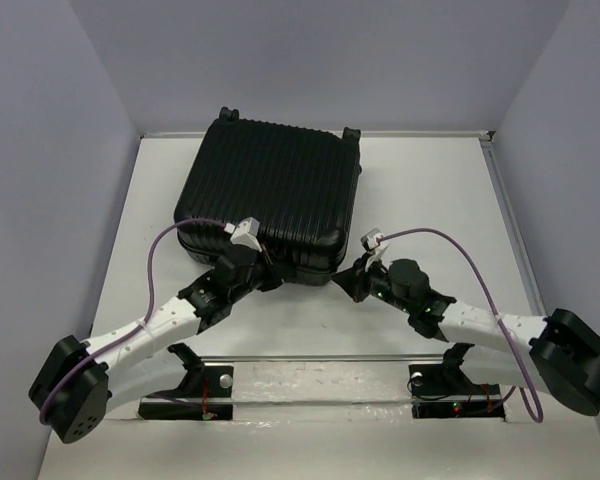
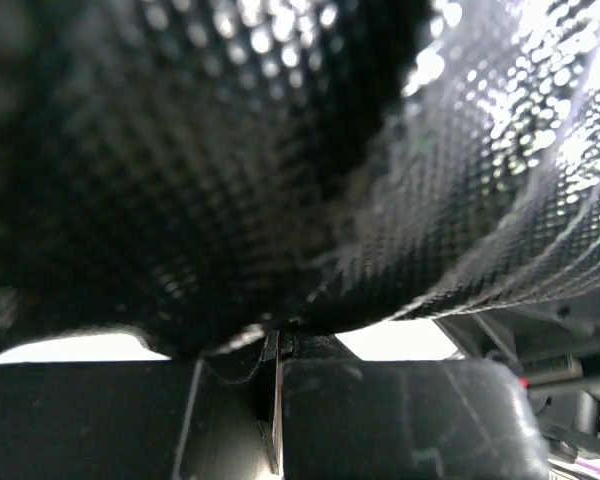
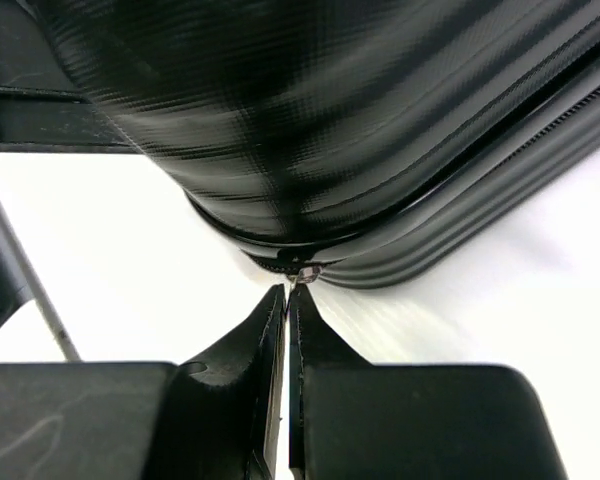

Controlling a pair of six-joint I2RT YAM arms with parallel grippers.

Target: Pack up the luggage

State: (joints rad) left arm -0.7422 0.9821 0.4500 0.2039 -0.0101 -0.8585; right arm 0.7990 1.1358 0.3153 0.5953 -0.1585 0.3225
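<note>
The luggage (image 1: pixel 275 185) is a black ribbed hard-shell suitcase lying flat and closed at the table's back middle, wheels at its far edge. My left gripper (image 1: pixel 267 275) is at its near edge, shut, with the jaws pressed together right under the textured shell (image 2: pixel 230 150); the tips (image 2: pixel 277 345) are against it, and nothing shows between them. My right gripper (image 1: pixel 348 280) is at the near right corner, where the left wrist view also catches it. Its jaws (image 3: pixel 286 292) are shut, and their tips pinch a small metal zipper pull (image 3: pixel 300 272) on the zip line of the shell (image 3: pixel 330 120).
The white table (image 1: pixel 430 190) has a raised lip along its right side (image 1: pixel 505 220) and grey walls close on three sides. A metal rail (image 1: pixel 320 360) with both arm bases runs along the near edge. Purple cables loop above both wrists.
</note>
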